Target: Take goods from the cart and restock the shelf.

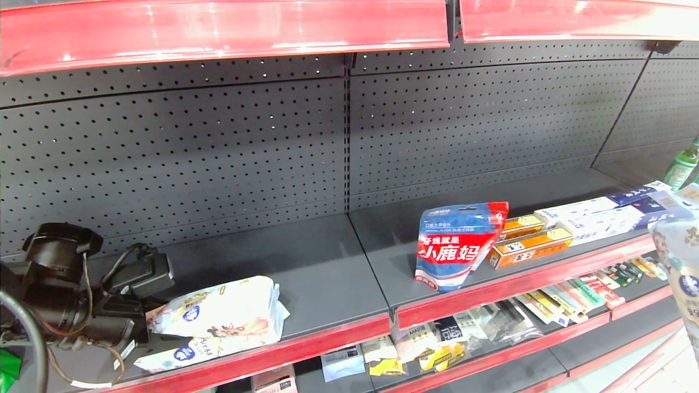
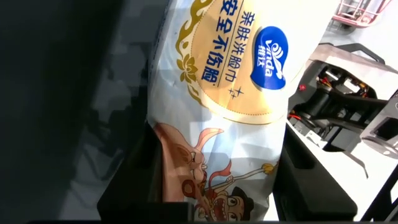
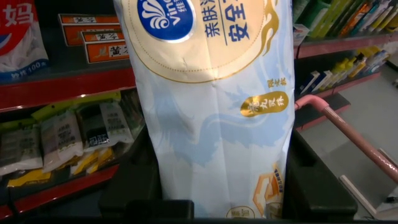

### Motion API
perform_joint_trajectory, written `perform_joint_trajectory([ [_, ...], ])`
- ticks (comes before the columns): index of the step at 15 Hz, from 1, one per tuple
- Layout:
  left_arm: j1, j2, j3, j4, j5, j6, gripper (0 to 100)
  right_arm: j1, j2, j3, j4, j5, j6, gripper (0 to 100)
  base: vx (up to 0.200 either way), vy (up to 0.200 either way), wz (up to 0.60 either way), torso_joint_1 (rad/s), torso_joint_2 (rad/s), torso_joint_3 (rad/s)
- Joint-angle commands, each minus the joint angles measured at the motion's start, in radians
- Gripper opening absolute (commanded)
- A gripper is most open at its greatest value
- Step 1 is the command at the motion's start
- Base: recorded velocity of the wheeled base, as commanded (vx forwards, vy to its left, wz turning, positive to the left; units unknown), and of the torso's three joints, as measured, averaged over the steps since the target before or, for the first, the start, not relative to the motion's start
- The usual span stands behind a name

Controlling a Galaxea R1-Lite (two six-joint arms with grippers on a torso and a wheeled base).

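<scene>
Currently the left gripper [image 1: 143, 321] clamps a white tissue pack [image 1: 218, 316] lying at the dark shelf's [image 1: 327, 273] left front edge, while the right gripper [image 3: 217, 200] pinches a second tissue pack [image 3: 211, 124] held before the shelf's right end.

This is a shop aisle. Dark metal shelving [image 1: 327, 273] with a perforated back panel [image 1: 218, 147] runs across the head view, each tier edged by a red price rail [image 1: 491, 290]. Boxed goods [image 1: 590, 218] lie in rows at three o'clock, small packets [image 1: 437, 338] crowd the tier below at five o'clock, and a pink cart handle [image 3: 354, 134] shows near the shelves in the right wrist view.
</scene>
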Motion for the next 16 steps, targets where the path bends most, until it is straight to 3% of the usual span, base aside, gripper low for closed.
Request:
perform_joint_trajectory([
  [1, 0.001, -0.008, 0.015, -0.002, 0.000, 0.001, 0, 0.000, 0.000, -0.002, 0.000, 0.000, 0.000, 0, 0.000, 0.000, 0.00, 0.000, 0.00, 0.000],
  [9, 0.005, -0.037, 0.039, 0.004, -0.040, 0.007, 0, 0.000, 0.000, -0.008, 0.000, 0.000, 0.000, 0, 0.000, 0.000, 0.00, 0.000, 0.00, 0.000],
  [16, 0.005, -0.011, 0.036, -0.010, -0.029, 0.007, 0, -0.001, -0.001, -0.011, 0.000, -0.002, 0.000, 0, 0.000, 0.000, 0.00, 0.000, 0.00, 0.000],
])
